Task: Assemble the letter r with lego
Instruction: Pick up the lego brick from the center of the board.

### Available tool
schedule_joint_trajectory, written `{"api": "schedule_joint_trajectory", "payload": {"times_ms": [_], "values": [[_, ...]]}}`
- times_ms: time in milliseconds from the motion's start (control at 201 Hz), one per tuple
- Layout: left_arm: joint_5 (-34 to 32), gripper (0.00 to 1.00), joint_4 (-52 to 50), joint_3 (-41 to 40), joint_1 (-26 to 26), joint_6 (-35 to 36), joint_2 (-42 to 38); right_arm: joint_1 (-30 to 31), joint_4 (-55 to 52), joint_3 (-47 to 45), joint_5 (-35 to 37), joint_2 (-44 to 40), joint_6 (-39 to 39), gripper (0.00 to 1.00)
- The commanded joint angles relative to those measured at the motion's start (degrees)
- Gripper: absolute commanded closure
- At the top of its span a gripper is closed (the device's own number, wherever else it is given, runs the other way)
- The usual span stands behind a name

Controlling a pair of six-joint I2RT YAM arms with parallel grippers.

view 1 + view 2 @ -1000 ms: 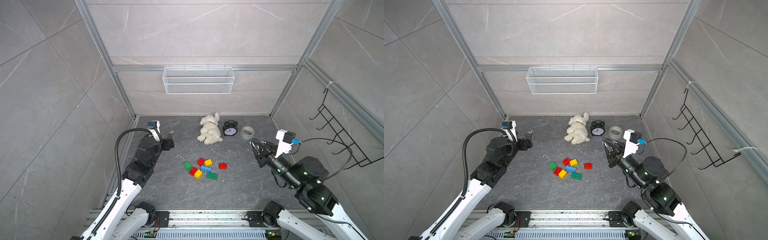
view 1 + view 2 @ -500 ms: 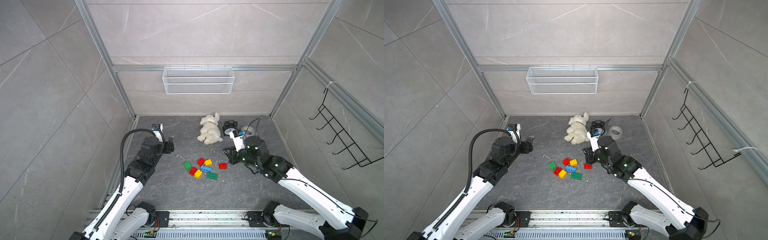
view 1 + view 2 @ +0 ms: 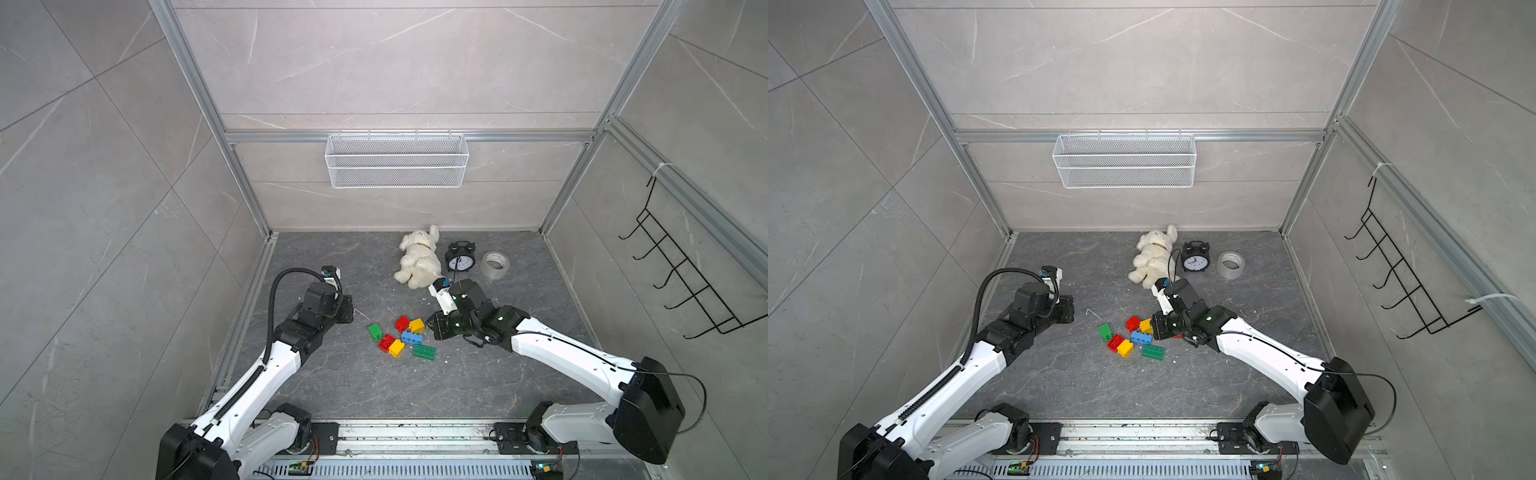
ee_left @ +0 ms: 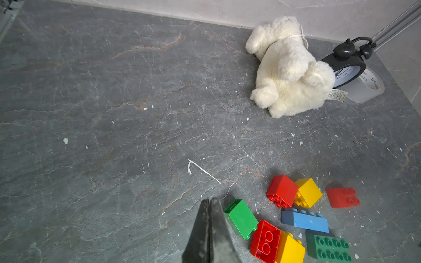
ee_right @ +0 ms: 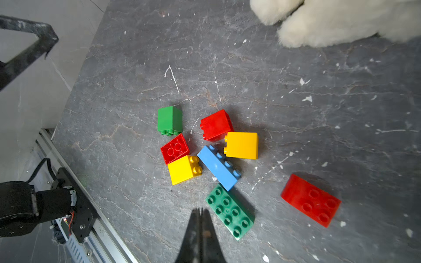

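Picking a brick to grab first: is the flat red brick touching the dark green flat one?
Apart. The right wrist view plainly shows bare grey floor between the flat red brick and the dark green brick.

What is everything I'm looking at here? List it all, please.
Chunky studded plastic bricks: eight; three red, two yellow, two green, one blue; clustered at the centre.
White plush toy: one; near the back wall.
Black alarm clock: one; beside the toy.
Roll of clear tape: one; beside the clock.
White wire basket: one; on the back wall.
Black wire hook rack: one; on a side wall.
Left gripper: black, shut, empty.
Right gripper: black, shut, empty.
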Motion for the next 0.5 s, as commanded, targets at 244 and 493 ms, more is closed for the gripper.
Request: {"api": "schedule_joint_trajectory", "payload": {"times_ms": [244, 493], "values": [[5.0, 1.0, 4.7, -2.7, -0.5, -6.9, 4.1, 3.2, 0.2, 6.6, 6.3, 13.2, -1.9, 1.0], [6.5, 0.96, 7.6, -4.0, -1.4, -8.9, 6.7, 3.3, -1.1, 13.2, 12.9, 21.5, -2.4, 1.0]]}}
